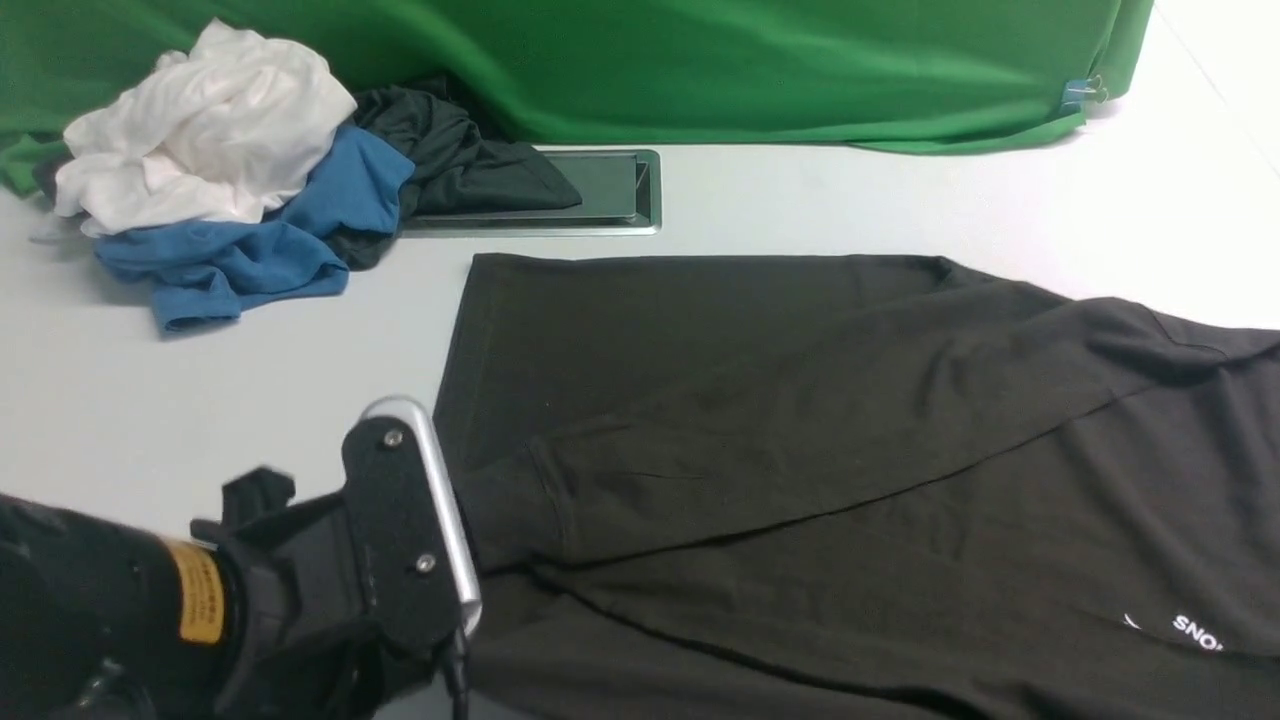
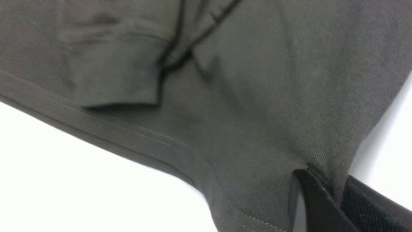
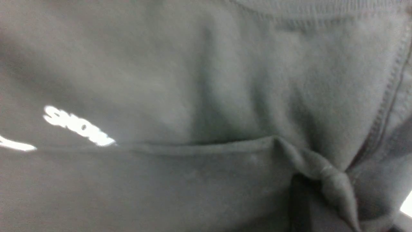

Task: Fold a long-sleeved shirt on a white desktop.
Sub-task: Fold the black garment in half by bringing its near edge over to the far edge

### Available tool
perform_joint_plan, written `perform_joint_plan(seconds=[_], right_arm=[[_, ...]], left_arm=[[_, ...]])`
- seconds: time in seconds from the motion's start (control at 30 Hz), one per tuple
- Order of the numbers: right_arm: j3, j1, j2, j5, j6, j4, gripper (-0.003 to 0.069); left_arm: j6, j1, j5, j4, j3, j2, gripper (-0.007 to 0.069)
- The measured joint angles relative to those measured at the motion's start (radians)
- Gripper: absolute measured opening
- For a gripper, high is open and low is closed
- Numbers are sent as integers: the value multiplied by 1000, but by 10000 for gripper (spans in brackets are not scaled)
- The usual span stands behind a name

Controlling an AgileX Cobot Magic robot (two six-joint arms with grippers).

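The black long-sleeved shirt (image 1: 800,420) lies spread on the white desktop (image 1: 200,380), with one sleeve folded across its body and the white logo (image 1: 1195,630) near the right edge. My left arm's wrist (image 1: 400,530) sits at the shirt's left hem and hides its fingers in the front view. In the left wrist view, my left gripper (image 2: 334,196) is shut on a ribbed edge of the shirt (image 2: 225,96). In the right wrist view, my right gripper (image 3: 338,199) pinches a bunched fold of the shirt (image 3: 193,80) near the logo (image 3: 77,127) and neckline seam. The right arm is out of the front view.
A pile of white, blue and dark garments (image 1: 220,170) lies at the back left, partly over the steel-framed hatch (image 1: 610,190). A green cloth (image 1: 700,60) hangs along the back, with a clip (image 1: 1082,92) at its right corner.
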Motion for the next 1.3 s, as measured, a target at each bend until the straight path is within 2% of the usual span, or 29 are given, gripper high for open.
perform_joint_plan(seconds=[0.13,0.27,0.5,0.73,1.03,1.3], right_arm=[[-84,0,104,-53,-32,49,76],[-224,0,226,-64,-55,70,76],[-444,0,414,-74,-169,209,76],[-654,2,575,-42,-207,241,76],[-853,3,665,-15,-243,294,76],[-1019,11,849,-20,-270,349,92]], left_arm=[[-47,44,-139,77,-48,103,28],[-48,136,-210,65,-125,246,28],[23,266,-291,53,-258,464,28],[61,351,-274,47,-462,650,28],[95,385,-265,41,-621,758,28],[117,422,-293,47,-736,912,28]])
